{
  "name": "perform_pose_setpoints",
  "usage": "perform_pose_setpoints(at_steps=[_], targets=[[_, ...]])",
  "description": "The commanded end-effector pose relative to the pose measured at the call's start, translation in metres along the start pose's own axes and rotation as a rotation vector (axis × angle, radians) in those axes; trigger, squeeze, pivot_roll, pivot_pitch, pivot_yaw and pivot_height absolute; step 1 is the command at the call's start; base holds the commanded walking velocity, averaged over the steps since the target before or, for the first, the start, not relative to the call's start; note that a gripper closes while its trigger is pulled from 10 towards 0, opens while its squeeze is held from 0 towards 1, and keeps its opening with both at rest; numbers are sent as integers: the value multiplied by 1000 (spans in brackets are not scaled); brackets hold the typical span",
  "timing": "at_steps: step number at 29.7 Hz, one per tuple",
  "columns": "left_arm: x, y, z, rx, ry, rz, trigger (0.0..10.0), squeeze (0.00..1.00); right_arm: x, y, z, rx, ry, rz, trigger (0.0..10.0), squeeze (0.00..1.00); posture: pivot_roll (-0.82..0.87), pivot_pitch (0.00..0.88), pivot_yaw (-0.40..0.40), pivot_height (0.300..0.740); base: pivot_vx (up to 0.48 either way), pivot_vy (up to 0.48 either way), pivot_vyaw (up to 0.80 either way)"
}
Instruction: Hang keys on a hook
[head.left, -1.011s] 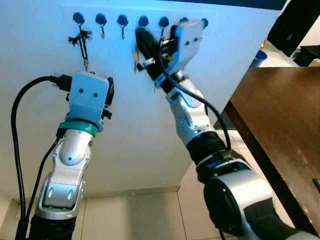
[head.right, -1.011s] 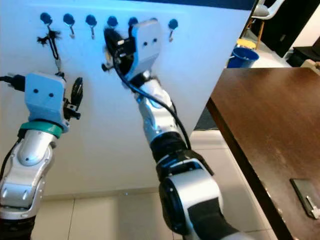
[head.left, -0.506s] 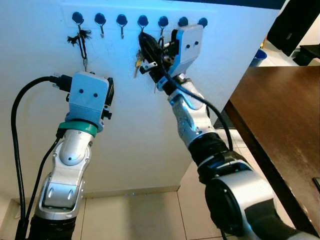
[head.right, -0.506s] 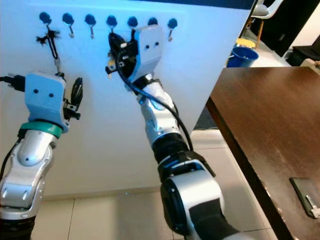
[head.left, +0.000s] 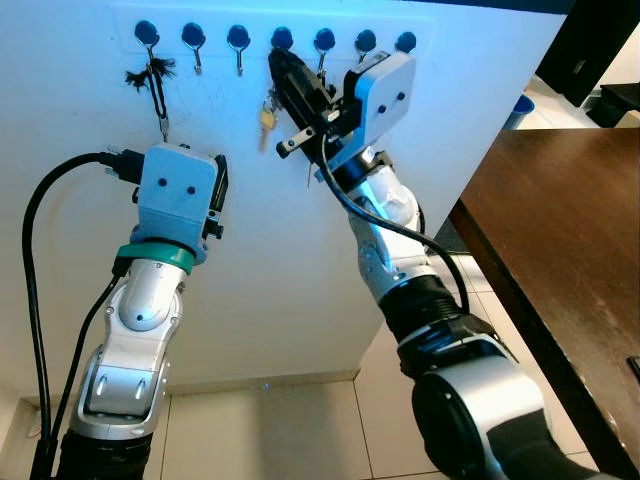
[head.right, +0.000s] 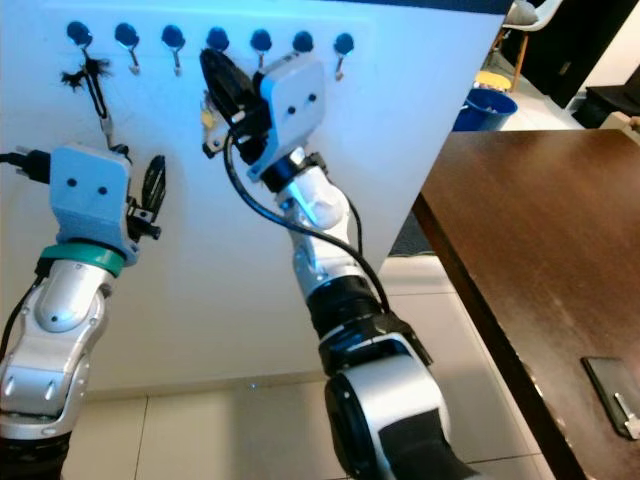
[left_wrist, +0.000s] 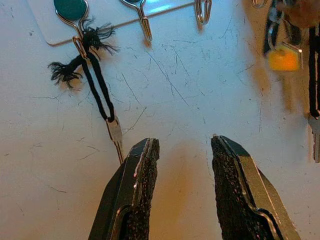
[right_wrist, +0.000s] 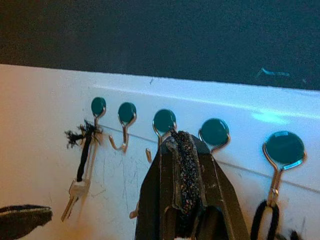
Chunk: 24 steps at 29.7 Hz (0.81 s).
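Two pincers:
Right pincer (head.left: 285, 75): clamped on the keys (head.left: 266, 117) (slightly blurred) at the hook rack (head.left: 282, 40).
Left pincer (left_wrist: 180, 165): fingers apart, holding nothing.

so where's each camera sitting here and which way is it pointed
Left eye view: on the head, facing the white wall's hook rack; both silver arms show, right claw raised at the rack.
Right eye view: same head, same scene, plus a brown table.
Left wrist view: along the open left claw at the wall.
Right wrist view: along the right claw at the hooks.
Shared: the black-corded key already hanging.
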<state>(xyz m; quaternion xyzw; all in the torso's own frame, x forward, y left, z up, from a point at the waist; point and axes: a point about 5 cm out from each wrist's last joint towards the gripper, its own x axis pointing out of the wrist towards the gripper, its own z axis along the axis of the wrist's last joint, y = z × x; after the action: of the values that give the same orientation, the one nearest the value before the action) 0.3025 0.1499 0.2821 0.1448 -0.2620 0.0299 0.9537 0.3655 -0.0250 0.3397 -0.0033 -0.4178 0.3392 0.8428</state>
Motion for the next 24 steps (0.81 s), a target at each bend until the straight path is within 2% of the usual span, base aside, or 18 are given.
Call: perform_pose_setpoints(at_steps=[1, 9, 16, 24], targets=[[-2, 0, -6, 9, 23, -7, 10000, 0, 0, 3, 0, -18, -4, 19, 10000, 0, 150, 159, 38, 740, 0, 0, 0], [-2, 0, -6, 9, 24, -8, 10000, 0, -4, 1, -3, -16, 9, -7, 10000, 0, 148, 163, 40, 740, 0, 0, 0], [-2, -1, -6, 9, 25, -11, 10000, 0, 10, -7, 10, -35, -34, -42, 10000, 0, 155, 166, 37, 740, 0, 0, 0], [-2, 0, -6, 10, 26, -9, 10000, 0, 15, -9, 14, -39, -44, -54, 10000, 0, 157, 168, 35, 740, 0, 0, 0]])
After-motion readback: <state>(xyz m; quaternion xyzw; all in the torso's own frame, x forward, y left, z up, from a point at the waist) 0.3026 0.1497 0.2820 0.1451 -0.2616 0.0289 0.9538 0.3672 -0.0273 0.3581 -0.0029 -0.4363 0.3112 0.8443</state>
